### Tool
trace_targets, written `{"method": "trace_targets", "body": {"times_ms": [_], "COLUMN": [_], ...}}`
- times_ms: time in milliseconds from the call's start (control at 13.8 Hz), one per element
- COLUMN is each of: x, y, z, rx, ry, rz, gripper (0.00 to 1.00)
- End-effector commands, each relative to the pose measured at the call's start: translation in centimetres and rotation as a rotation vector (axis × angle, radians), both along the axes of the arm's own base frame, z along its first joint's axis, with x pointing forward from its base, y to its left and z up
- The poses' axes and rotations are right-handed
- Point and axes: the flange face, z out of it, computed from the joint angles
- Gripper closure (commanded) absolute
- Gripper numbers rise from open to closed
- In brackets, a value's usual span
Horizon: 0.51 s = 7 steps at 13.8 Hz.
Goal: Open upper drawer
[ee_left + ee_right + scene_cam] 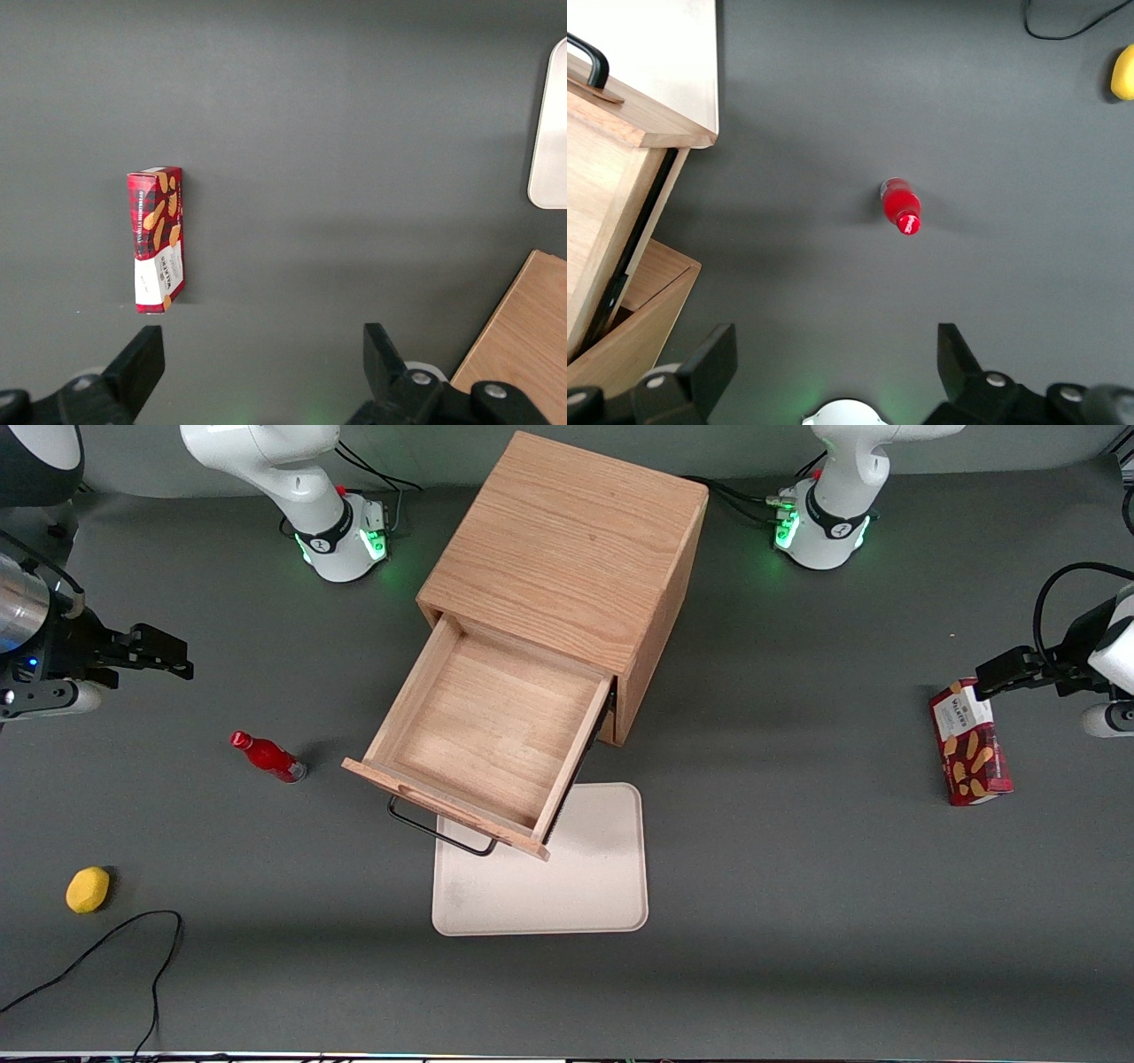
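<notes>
Front view: upper drawer [483,726] pulled well out of cabinet [567,549], empty, front hanging over the tray [567,886]; looks done to me. Black handle [438,833] runs 10-to-4 o'clock across the front. My gripper [164,657] hangs at 9 o'clock from the drawer, well apart, at the working arm's end, fingers spread, holding nothing. Drawer lies at 3 o'clock from me. Red bottle [266,757] sits between us, lemon [88,889] nearer the camera.
</notes>
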Motion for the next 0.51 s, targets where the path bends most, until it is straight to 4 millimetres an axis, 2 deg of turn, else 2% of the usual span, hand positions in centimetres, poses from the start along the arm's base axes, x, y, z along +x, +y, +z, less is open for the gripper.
{"method": "trace_targets", "body": {"times_ms": [0, 144, 433], "x": [0.7, 0.9, 0.6], "y": [0.5, -0.5, -4.1], "z": [0.1, -0.5, -0.2], "rx": [0.016, 0.038, 0.039], "ry": [0.015, 0.025, 0.02], "rz": [0.03, 0.089, 0.023], "gripper": [0.0, 0.0, 0.0]}}
